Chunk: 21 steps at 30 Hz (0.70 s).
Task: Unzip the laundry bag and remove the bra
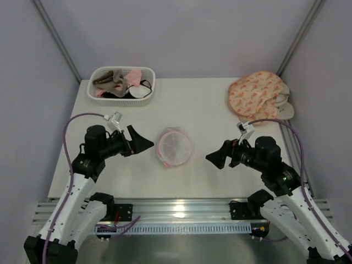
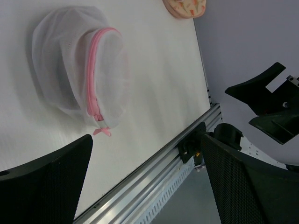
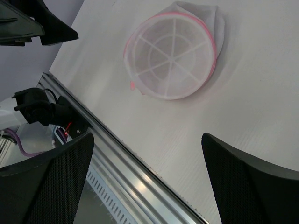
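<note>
The laundry bag [image 1: 175,147] is a small round white mesh pouch with a pink zipper rim, lying on the table between both arms. It shows in the left wrist view [image 2: 81,70] with its pink pull tab [image 2: 102,131] at the near end, and in the right wrist view [image 3: 170,56]. The zipper looks closed. No bra is visible inside. My left gripper [image 1: 142,143] is open and empty, left of the bag. My right gripper [image 1: 217,158] is open and empty, right of the bag. Neither touches it.
A white basket [image 1: 122,83] with several garments stands at the back left. A peach orange-patterned fabric piece [image 1: 257,94] lies at the back right. An aluminium rail [image 1: 181,209] runs along the table's near edge.
</note>
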Tool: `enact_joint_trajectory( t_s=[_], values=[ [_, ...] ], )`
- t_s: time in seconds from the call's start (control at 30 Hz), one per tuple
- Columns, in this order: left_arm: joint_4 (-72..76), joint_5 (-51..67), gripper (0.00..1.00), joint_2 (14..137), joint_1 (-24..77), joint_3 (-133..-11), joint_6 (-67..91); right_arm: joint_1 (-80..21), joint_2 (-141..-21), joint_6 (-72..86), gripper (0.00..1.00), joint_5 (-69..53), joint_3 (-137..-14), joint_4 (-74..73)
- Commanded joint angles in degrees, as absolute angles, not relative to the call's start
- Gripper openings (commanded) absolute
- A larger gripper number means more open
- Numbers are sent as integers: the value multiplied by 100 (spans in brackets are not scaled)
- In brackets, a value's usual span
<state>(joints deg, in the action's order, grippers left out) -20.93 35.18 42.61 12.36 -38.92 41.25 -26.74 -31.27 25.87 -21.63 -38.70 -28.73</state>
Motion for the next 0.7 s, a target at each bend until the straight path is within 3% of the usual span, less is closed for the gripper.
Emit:
enact_joint_trajectory(
  t_s=[0.0,0.1,0.4,0.67],
  values=[
    [-2337,3787,100,4385,1230,-3885,4289,-3100,-3304,2768,99,-1785,-3876,-2663],
    [-2285,3894,99,4877,1239,-3771,4254,-3601,-3550,2768,99,-1337,-3858,-2505],
    [-1214,2058,99,5440,2126,-3489,4912,-5105,-4491,2988,99,990,-4122,-2522],
    [-625,1179,99,6063,2768,-3278,5229,-5668,-5115,3059,99,1634,-4289,-2575]
  ],
)
